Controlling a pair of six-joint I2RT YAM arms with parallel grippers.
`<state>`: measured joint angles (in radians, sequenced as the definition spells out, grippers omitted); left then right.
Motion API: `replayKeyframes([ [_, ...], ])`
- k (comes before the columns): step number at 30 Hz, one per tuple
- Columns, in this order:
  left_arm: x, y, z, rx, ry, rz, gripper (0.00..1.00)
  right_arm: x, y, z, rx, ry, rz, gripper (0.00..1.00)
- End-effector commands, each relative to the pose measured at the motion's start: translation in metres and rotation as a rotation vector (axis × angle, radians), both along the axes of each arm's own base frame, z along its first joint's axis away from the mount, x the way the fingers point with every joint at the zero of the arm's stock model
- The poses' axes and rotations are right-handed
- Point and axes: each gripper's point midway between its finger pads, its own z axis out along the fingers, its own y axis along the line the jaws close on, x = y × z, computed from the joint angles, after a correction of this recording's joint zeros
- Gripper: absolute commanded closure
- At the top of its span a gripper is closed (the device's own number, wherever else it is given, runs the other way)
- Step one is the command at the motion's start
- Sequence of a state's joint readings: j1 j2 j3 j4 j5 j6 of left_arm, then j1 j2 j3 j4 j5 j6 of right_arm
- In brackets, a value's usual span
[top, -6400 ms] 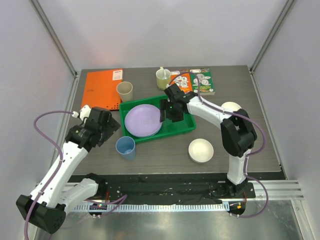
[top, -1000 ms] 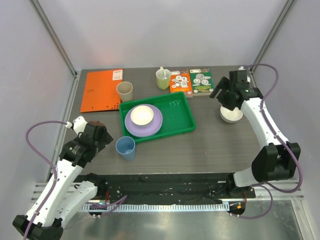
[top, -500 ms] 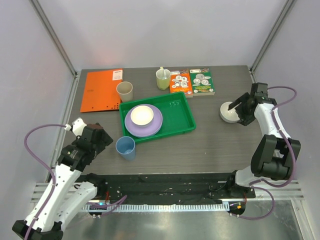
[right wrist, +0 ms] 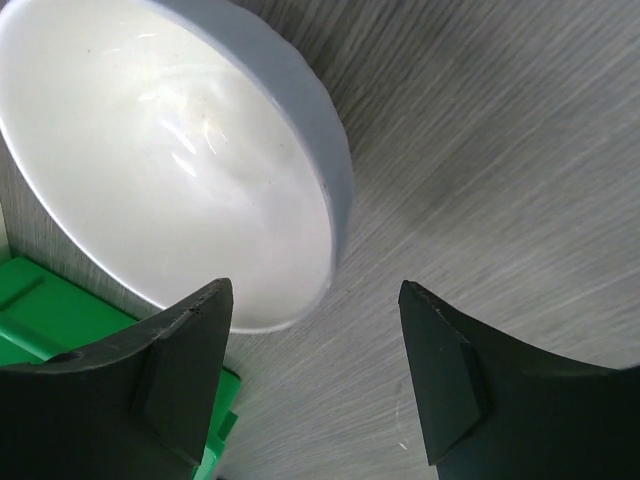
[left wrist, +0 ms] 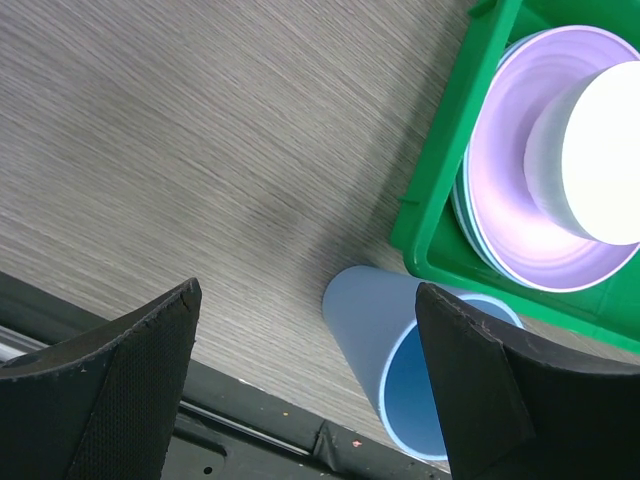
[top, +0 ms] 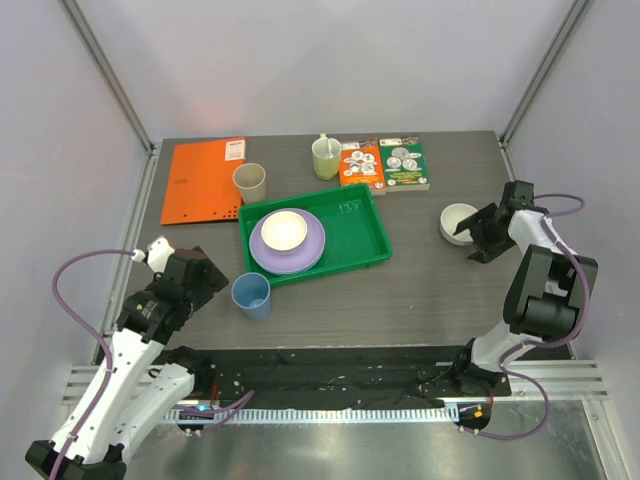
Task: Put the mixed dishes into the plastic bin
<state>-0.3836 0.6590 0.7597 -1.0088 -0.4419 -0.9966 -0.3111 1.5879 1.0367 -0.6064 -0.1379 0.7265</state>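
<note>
The green plastic bin [top: 355, 238] sits mid-table. In it a lilac plate [top: 303, 252] lies on a light blue plate [left wrist: 462, 215], with a small cream bowl [top: 285, 230] on top. A blue cup [top: 251, 295] stands just in front of the bin; a beige cup [top: 249, 183] stands behind it. A second pale bowl [top: 458, 222] sits at the right. My right gripper [top: 477, 240] is open and empty just near-right of that bowl [right wrist: 170, 160]. My left gripper [top: 195, 277] is open and empty, left of the blue cup [left wrist: 400, 340].
An orange folder [top: 204, 180] lies at the back left. A yellow-green mug with a spoon [top: 326, 157] and two booklets [top: 385, 163] are at the back. The bin's corner [right wrist: 60, 320] shows left of the pale bowl. Walls close in on both sides.
The cream bowl, earlier on the table, now sits on the lilac plate. My right gripper went from over the bin to the near-right side of the right-hand bowl. My left arm shifted only slightly.
</note>
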Motion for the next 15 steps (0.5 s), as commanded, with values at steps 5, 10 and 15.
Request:
replayKeyframes([
  [5,0.0086,-0.0056,0.0074,-0.042,-0.044,0.010,0.13,0.0302,-0.0017,-0.0032,0.032,-0.051,-0.011,0.31],
  [10,0.0099,-0.0088,0.0109,-0.067,-0.051,0.016,0.13,0.0327,-0.0020,-0.0058,0.033,-0.051,-0.001,0.46],
  [15,0.0141,-0.0114,0.0128,-0.078,-0.065,0.014,0.13,0.0276,-0.0027,-0.0036,0.012,-0.052,0.010,0.99],
])
